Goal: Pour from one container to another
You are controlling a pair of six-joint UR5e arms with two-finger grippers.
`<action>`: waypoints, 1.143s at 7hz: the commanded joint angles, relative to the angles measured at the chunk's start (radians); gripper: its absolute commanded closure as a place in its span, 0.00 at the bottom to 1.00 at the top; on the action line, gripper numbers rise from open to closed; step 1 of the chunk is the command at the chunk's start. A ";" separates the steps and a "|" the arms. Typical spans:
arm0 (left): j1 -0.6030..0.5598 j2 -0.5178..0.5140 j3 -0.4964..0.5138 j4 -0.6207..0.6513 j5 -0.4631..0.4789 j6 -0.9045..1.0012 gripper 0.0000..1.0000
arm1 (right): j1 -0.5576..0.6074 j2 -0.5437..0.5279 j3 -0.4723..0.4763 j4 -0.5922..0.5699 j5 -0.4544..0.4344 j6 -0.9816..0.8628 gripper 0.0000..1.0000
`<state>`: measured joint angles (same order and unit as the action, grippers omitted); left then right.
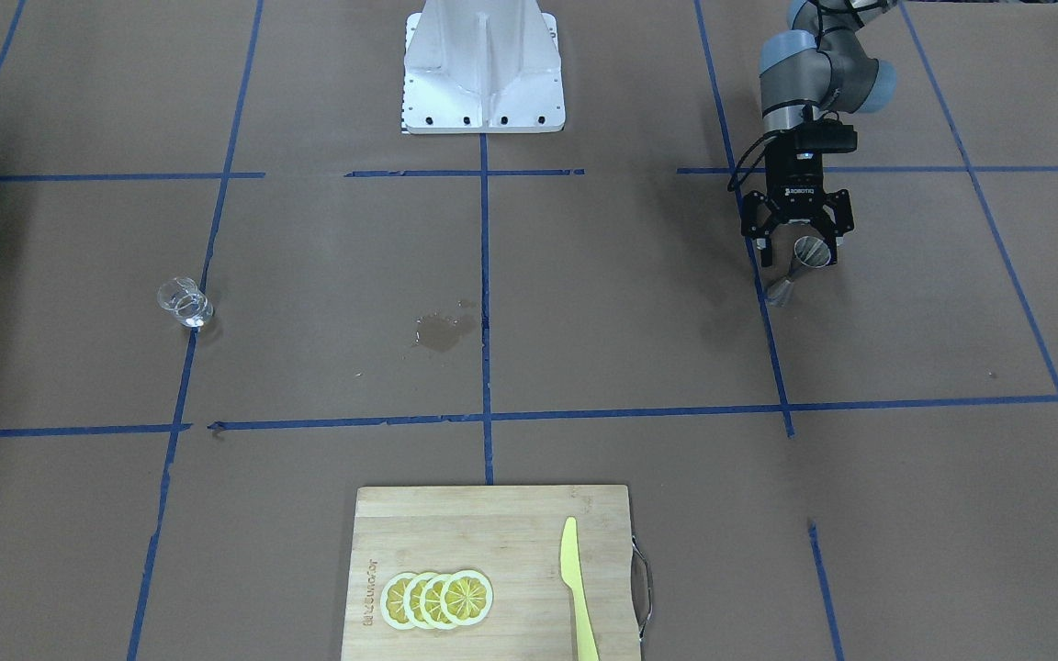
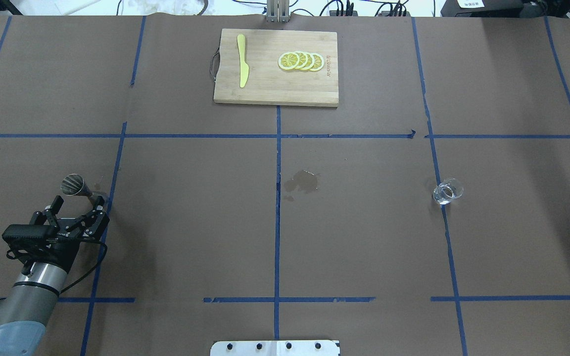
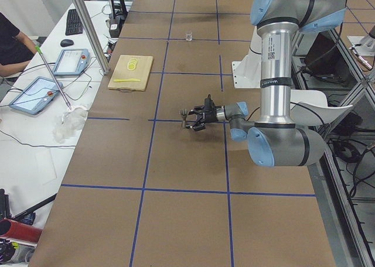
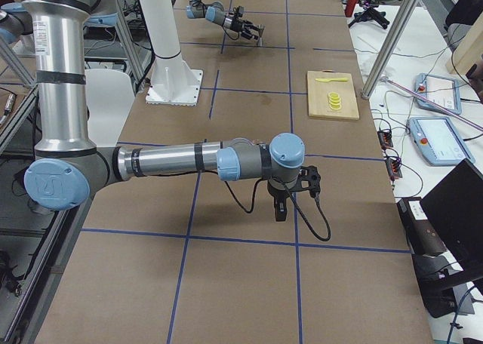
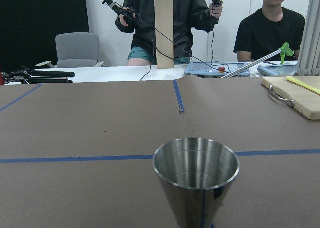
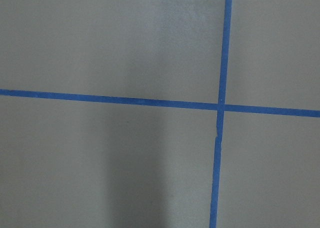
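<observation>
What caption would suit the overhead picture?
Left gripper open at the steel jigger; the glass cup stands far to the right.

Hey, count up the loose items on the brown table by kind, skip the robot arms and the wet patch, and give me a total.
glass cup: 1
steel jigger: 1
cutting board: 1
yellow knife: 1
lemon slices: 4
Total: 8

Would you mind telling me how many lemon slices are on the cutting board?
4 lemon slices, overlapping in one row on the cutting board, apart from the knife; none seems hidden.
</observation>
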<state>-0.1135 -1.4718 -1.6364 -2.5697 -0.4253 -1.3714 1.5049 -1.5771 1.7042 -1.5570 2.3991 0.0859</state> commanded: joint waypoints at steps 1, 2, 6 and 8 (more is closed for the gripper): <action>0.000 -0.022 0.032 -0.015 0.017 0.005 0.02 | 0.000 0.000 0.002 0.000 0.000 0.000 0.00; 0.002 -0.021 0.035 -0.015 0.017 0.012 0.03 | 0.000 0.000 0.002 0.000 0.000 0.000 0.00; 0.005 -0.044 0.046 -0.015 0.008 0.031 0.06 | 0.000 0.000 0.002 0.000 -0.002 0.000 0.00; 0.000 -0.047 0.052 -0.017 0.008 0.050 0.06 | 0.000 0.000 0.000 0.000 -0.003 0.000 0.00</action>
<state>-0.1099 -1.5150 -1.5896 -2.5851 -0.4167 -1.3362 1.5048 -1.5769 1.7047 -1.5570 2.3966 0.0859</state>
